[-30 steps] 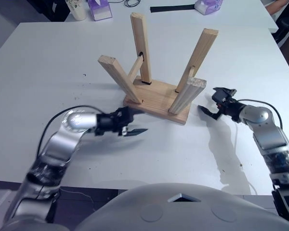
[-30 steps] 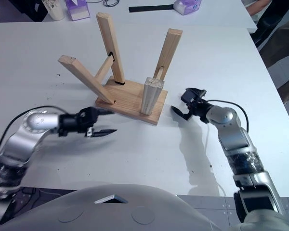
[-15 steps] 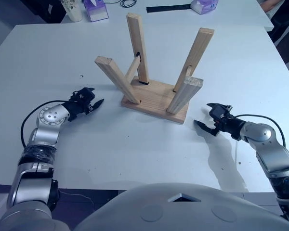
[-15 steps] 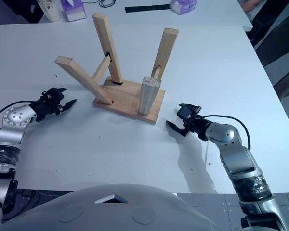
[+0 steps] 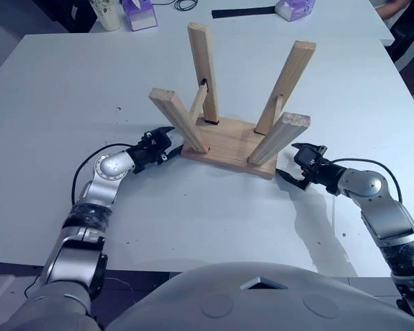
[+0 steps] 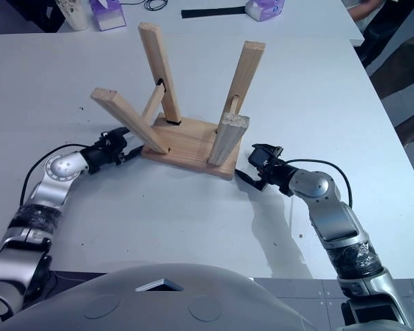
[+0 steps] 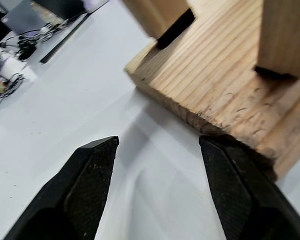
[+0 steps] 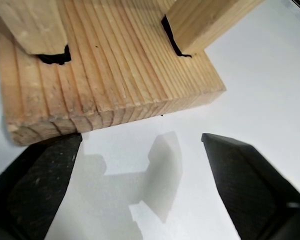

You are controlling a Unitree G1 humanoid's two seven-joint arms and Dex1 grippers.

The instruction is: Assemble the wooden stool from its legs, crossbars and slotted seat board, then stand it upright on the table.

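Stool (image 5: 228, 143) inverted; L tool (image 7: 159, 141), R tool (image 8: 142, 136) spread, flanking it.

Far ahead of me stand a patterned cup (image 5: 105, 12) and a purple tissue box (image 5: 139, 14) just beside it, then a black strip (image 5: 243, 12) and another purple tissue pack (image 5: 294, 8)

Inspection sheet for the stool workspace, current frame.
Surface: white table, stool set mid-table.
Job's things: stool upside down, seat board flat on the table, four legs pointing up, crossbar between two legs.
Clutter: two tissue boxes, cup, black strip along the far side.
Claws: left claw open beside the board's left edge; right claw open at its right corner; neither grips anything.
Cables: black cable along each forearm.
Surroundings: dark furniture past the far-left corner.
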